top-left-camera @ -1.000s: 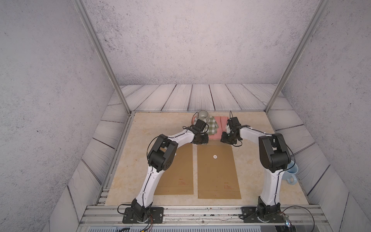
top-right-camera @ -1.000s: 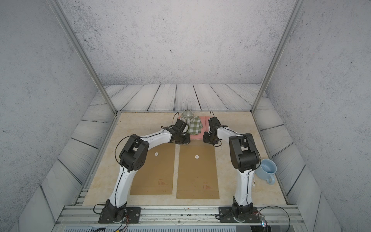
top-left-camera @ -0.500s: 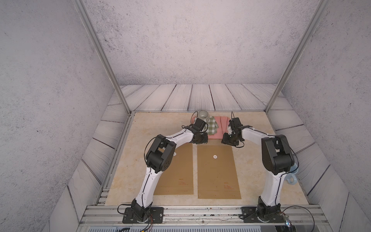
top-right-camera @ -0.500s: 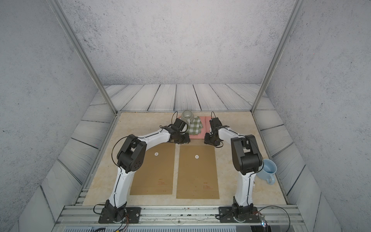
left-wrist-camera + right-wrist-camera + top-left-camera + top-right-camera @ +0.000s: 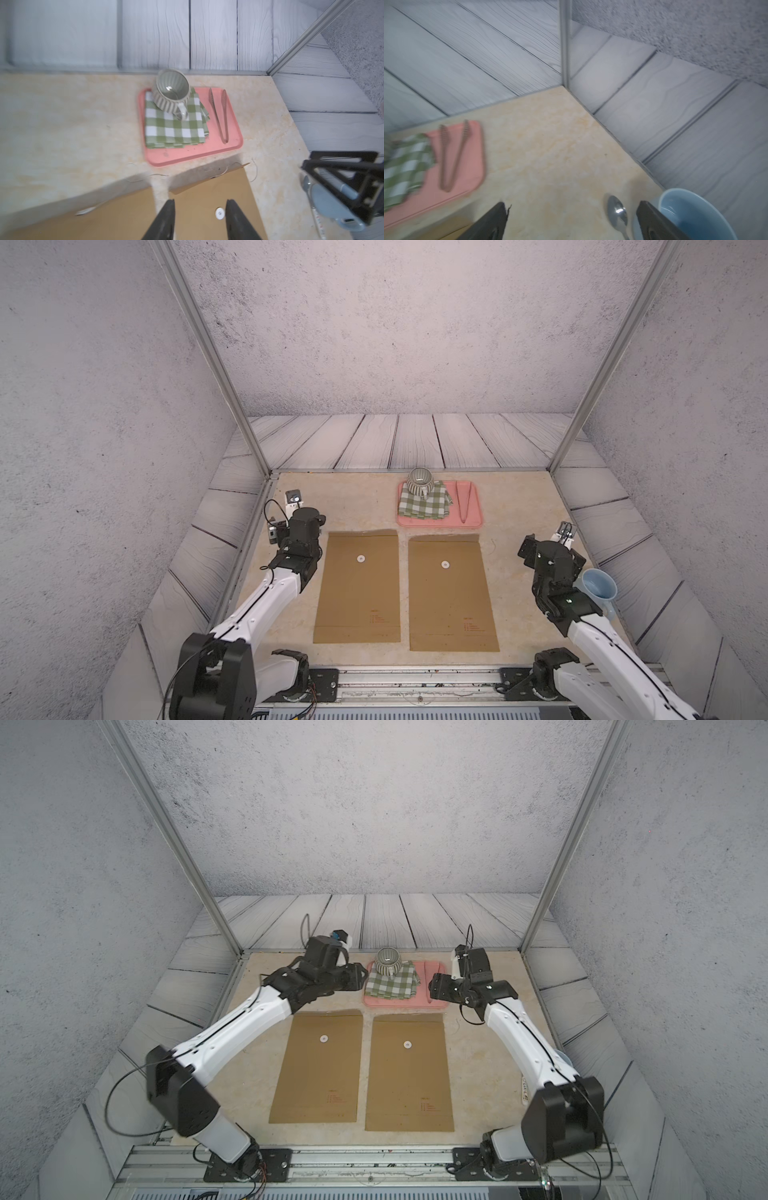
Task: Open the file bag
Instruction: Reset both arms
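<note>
2 brown bags flat, side by side, mid-table: left bag (image 5: 359, 585), right bag (image 5: 451, 593); 1 white button each. Left gripper (image 5: 199, 202) part open, empty; right bag's button shows between its jaws. Right gripper (image 5: 573, 204) wide open, empty, by spoon (image 5: 617, 212), right of bags.

The file bags (image 5: 358, 589) bear red print (image 5: 376, 619); too small to read.

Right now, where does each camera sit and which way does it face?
Top views: above the robot's base, looking down at two file bags; both arms show.
Left wrist: rides the left arm, faces pink tray; left tool shows.
Right wrist: rides the right arm, faces blue cup and spoon; right tool shows.
Shared: all see the tray.
</note>
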You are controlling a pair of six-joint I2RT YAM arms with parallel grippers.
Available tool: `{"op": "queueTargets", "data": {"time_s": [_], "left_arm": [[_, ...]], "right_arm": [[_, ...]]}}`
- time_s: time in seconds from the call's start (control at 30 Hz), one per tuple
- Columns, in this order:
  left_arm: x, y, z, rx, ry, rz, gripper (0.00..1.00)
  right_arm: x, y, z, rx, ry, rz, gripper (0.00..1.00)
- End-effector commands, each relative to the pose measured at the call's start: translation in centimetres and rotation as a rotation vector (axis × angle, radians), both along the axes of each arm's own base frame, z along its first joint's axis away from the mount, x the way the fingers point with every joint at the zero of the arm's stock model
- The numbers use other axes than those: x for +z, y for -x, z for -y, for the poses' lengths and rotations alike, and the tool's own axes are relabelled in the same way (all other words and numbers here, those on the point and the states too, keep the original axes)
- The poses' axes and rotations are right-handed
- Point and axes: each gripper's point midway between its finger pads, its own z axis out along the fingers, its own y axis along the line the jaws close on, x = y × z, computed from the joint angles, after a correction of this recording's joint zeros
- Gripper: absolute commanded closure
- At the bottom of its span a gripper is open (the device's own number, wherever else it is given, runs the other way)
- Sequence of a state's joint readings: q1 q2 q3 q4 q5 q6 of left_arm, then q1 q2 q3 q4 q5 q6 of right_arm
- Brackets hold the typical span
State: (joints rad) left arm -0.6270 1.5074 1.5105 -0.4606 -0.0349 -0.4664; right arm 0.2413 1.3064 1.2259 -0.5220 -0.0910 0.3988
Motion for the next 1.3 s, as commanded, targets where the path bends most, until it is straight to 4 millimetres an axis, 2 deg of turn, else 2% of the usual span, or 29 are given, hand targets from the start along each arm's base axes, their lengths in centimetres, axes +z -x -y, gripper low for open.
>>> {"op": "queueTargets", "data": {"time_s": [0.0,0.03,0.07,0.1,0.17,0.2,0.27,0.33,0.4,0.47,0.53,0.57,0.6,0.7,0.8,0.83,0.87,0.9,0.93,1.0,1.27], "left_arm": [[3.6,0.9,-8.4,0.219,-0.193,0.196,0.45],[4.7,1.4,-11.0,0.299,-0.251,0.268,0.39],[5.5,1.7,-12.8,0.354,-0.292,0.342,0.32],[5.8,2.1,-14.4,0.385,-0.358,0.418,0.26],[4.8,2.4,-17.2,0.475,-0.483,0.541,0.25],[3.9,2.5,-19.4,0.571,-0.507,0.561,0.23],[1.2,2.4,-23.6,0.725,-0.508,0.516,0.18],[-3.3,1.7,-27.7,0.829,-0.515,0.405,0.14],[-8.0,1.0,-30.8,0.890,-0.543,0.291,0.10],[-12.4,0.4,-32.5,0.900,-0.557,0.200,0.09],[-15.6,0.2,-32.9,0.860,-0.567,0.165,0.09],[-16.9,0.3,-32.9,0.844,-0.535,0.155,0.08],[-18.0,0.5,-32.8,0.836,-0.488,0.151,0.07],[-18.3,-0.3,-31.6,0.754,-0.420,0.221,0.00],[-19.7,-1.2,-30.5,0.666,-0.385,0.261,0.02],[-20.7,-1.4,-30.0,0.626,-0.384,0.248,0.02],[-21.0,-2.0,-29.7,0.605,-0.385,0.259,0.02],[-21.0,-2.3,-29.9,0.619,-0.388,0.266,0.02],[-21.0,-2.2,-29.8,0.616,-0.390,0.261,0.02],[-21.1,-2.1,-29.8,0.609,-0.399,0.209,0.02],[-21.0,-1.9,-29.7,0.616,-0.410,0.223,0.02]], "right_arm": [[3.4,2.6,4.1,-0.148,0.087,0.175,0.09],[4.0,3.4,5.2,-0.193,0.098,0.236,0.01],[4.3,4.1,6.0,-0.226,0.105,0.286,0.01],[3.6,4.9,7.2,-0.279,0.121,0.329,0.01],[3.0,6.2,9.7,-0.395,0.164,0.452,0.01],[2.3,7.1,10.8,-0.439,0.191,0.498,0.01],[1.1,8.3,13.5,-0.584,0.248,0.540,0.01],[-1.0,9.2,16.3,-0.731,0.364,0.496,0.01],[-3.9,9.3,18.2,-0.822,0.497,0.390,0.01],[-7.4,9.1,20.0,-0.885,0.586,0.266,0.01],[-10.4,8.8,20.8,-0.909,0.604,0.190,0.01],[-11.9,8.2,20.8,-0.895,0.590,0.169,0.01],[-12.6,7.1,20.5,-0.855,0.576,0.179,0.01],[-13.3,3.5,18.1,-0.674,0.490,0.219,0.01],[-13.3,-0.3,15.4,-0.448,0.385,0.323,0.01],[-14.0,-1.1,14.4,-0.379,0.372,0.331,0.01],[-16.0,-1.8,13.8,-0.321,0.351,0.309,0.01],[-16.0,-2.5,13.6,-0.309,0.347,0.370,0.01],[-16.0,-2.4,13.3,-0.289,0.337,0.379,0.01],[-16.5,-2.2,13.4,-0.282,0.344,0.289,0.01],[-16.4,-2.3,13.3,-0.280,0.346,0.305,0.01]]}}
